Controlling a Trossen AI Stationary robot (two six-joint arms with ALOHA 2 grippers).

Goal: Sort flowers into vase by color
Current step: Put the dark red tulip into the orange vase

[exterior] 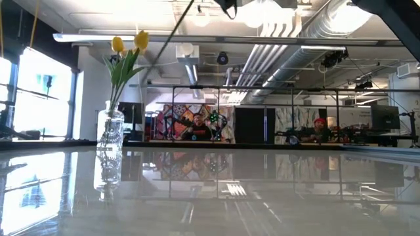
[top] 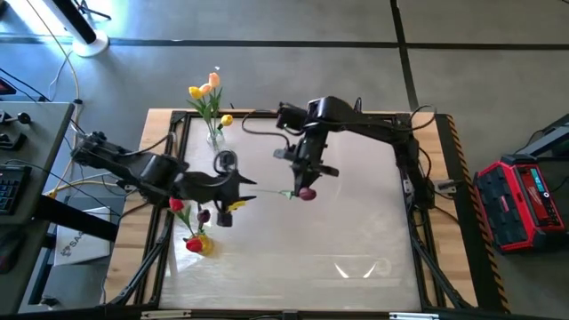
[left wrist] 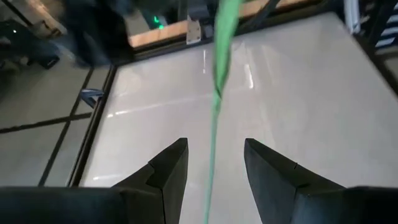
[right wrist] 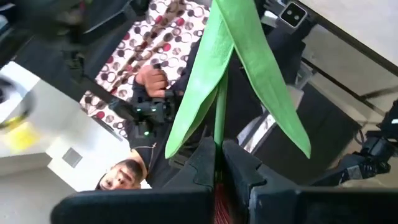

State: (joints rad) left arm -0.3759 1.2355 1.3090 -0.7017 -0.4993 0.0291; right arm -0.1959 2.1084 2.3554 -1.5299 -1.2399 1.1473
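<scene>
A dark maroon tulip (top: 307,193) hangs above the table's middle, and my right gripper (top: 305,180) is shut on it. Its thin green stem (left wrist: 214,106) runs toward the table's left and passes between the open fingers of my left gripper (left wrist: 214,165), which stand on either side of it without touching. The long leaves (right wrist: 249,68) spread out beyond my right gripper (right wrist: 219,155). A glass vase (top: 214,135) at the far left holds yellow and peach tulips (top: 204,91); it also shows in the low view (exterior: 110,131). My right gripper pinches the tulip's stem (right wrist: 219,134) between its two fingers, just past the maroon head (right wrist: 217,205) and below the leaves. The flower is lifted clear of the table, its stem reaching toward my left gripper.
Red and maroon tulip heads (top: 203,216) show under my left arm, in a yellow vase (top: 196,242) nearer the front left. A round cable loop on my left gripper shows near the far vase. The table's right half (top: 373,231) is bare. A person (right wrist: 134,168) sits beyond the table.
</scene>
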